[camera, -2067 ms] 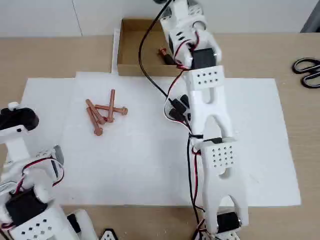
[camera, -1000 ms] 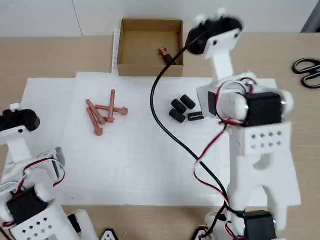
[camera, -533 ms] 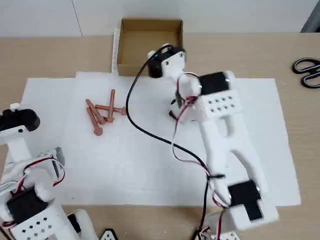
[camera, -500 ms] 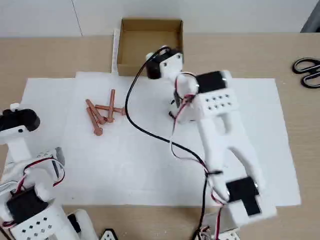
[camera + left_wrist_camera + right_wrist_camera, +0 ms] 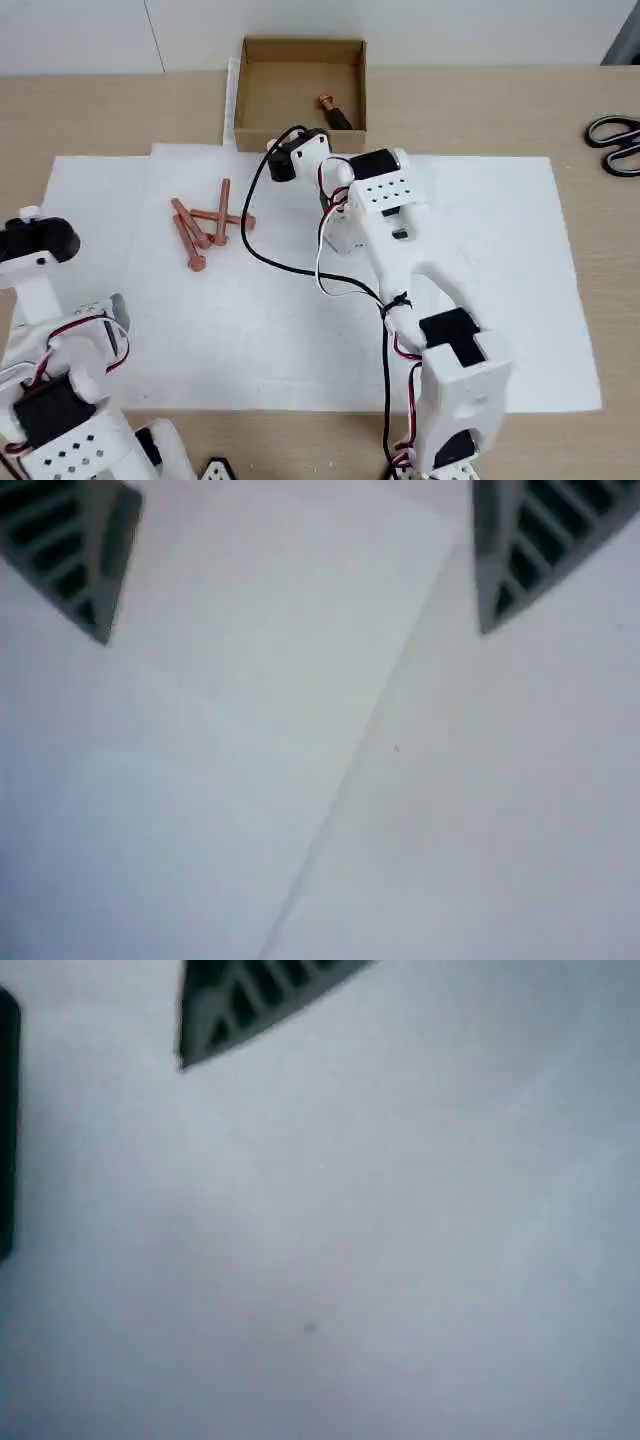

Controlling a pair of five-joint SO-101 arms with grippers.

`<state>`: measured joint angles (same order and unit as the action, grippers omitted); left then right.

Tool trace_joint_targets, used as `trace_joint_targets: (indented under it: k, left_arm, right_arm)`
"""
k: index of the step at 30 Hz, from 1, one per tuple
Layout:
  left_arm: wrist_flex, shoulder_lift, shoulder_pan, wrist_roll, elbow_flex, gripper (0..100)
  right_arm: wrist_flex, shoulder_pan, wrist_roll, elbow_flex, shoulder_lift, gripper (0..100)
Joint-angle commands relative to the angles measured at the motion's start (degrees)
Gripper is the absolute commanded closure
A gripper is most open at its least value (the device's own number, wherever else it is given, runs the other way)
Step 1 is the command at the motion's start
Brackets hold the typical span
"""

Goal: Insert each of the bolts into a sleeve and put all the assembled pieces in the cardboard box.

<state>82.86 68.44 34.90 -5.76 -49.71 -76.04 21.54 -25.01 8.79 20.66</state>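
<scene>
Several copper bolts (image 5: 205, 225) lie in a loose pile on the left part of the white sheet (image 5: 250, 320). The cardboard box (image 5: 255, 95) stands at the back, and one bolt with a black sleeve on it (image 5: 334, 112) lies in its right corner. My right arm stretches over the middle of the sheet, its gripper (image 5: 342, 226) low over the spot where the loose black sleeves lie, so the arm hides them. A dark shape, likely a sleeve (image 5: 6, 1120), sits at the edge of the right wrist view. My left gripper (image 5: 300, 560) is open over bare sheet, holding nothing.
Scissors (image 5: 615, 140) lie on the wooden table at the far right. The left arm's base stands at the front left corner (image 5: 50, 400). A black cable (image 5: 262, 255) loops from the right arm across the sheet near the bolts.
The right arm left the box, rose, then swung back and came down over the sleeves on the sheet. The sleeved bolt stays in the box. The left arm has not moved.
</scene>
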Motion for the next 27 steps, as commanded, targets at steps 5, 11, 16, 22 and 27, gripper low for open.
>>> trace_joint_targets:
  k: [5,11,16,22,27]
  left_arm:
    - [-1.2,0.4,0.4,-0.3,0.0,78]
    - [-1.2,0.4,0.4,-0.4,0.0,78]
    - [-1.2,0.4,0.4,-0.4,0.0,78]
    - [-1.4,0.4,0.4,-0.4,-0.1,78]
    - [-1.4,0.4,0.4,-0.4,-0.1,78]
  right_arm:
    - [3.3,-0.1,-0.5,0.5,1.5,79.8]
    - [4.5,-0.1,-0.6,0.6,3.8,79.8]
    - [5.2,0.0,-0.5,0.6,6.3,79.8]
    - [5.3,0.0,-0.5,0.6,7.1,79.8]
    - [6.9,0.0,-0.5,0.5,7.1,83.9]
